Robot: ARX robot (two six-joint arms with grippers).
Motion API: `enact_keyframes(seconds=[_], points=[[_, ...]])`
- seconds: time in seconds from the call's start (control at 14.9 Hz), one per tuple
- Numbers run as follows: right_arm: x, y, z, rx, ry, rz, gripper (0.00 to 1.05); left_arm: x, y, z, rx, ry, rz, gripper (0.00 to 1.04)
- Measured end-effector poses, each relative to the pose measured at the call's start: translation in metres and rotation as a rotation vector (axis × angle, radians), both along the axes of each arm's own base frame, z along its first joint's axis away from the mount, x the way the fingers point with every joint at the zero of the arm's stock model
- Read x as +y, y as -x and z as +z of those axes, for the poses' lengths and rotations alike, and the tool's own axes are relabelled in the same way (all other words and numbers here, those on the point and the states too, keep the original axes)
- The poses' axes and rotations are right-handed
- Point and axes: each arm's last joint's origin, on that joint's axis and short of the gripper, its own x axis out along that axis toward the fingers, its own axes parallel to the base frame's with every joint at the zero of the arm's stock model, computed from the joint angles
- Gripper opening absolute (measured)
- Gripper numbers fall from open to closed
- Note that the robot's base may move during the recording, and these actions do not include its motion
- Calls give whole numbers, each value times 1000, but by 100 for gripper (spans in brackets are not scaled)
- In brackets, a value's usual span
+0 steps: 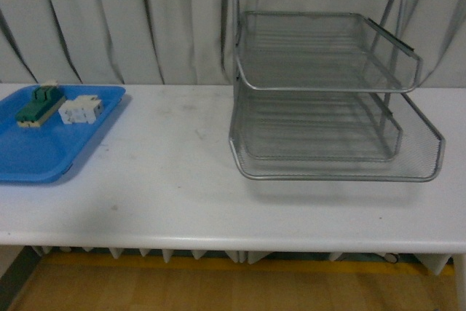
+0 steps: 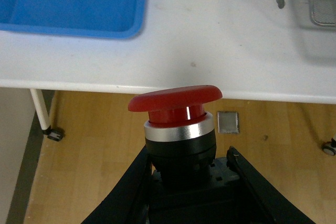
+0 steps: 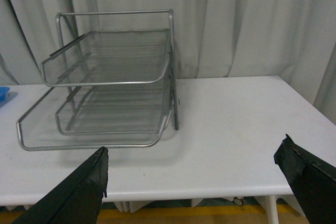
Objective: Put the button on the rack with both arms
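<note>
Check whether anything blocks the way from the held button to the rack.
Nothing visible does. The button sits in the left claw off the table's front edge; the tabletop toward the rack is bare, and its tiers look empty.

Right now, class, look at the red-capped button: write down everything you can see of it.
The button has a glossy red mushroom cap over a short red neck, a shiny silver ring and a black, plastic-looking body. It stands upright, clamped at its body between the fingers of the left end effector; its lower part is hidden. It hangs short of the edge of the white table, over wooden floor, touching nothing else. Only the left wrist view shows it.
</note>
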Motion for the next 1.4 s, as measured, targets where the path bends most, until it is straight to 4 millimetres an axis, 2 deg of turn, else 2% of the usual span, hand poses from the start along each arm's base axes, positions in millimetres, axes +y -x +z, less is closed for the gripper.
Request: enact_keyframes(seconds=[0.4,0.47,0.54,0.6,0.87,1.0,1.14,1.27,1.4], points=[[0,0,0,-3,0,-3,98,-1,0,0,3,9,-9,36],[0,0,0,0,0,-3,98,-1,-4,-2,-78,-4,-52,36],[0,0,0,1,0,-3,98,-9,-10,1,-124,-43,-161,36],[0,0,0,0,0,-3,98,-20,-23,3,-140,-75,-259,36],[0,0,0,0,0,-3,98,-81,-100,-7,-152,-148,-543,36],[0,0,0,0,0,-3,98,-108,-138,-19,-136,-155,-585,36],[0,0,0,0,0,-3,98,-136,-172,-46,-81,-175,-602,36],[0,0,0,0,0,-3,98,-151,-197,-63,-43,-168,-578,36],[0,0,0,0,0,-3,98,-166,-211,-78,-13,-179,-563,36]])
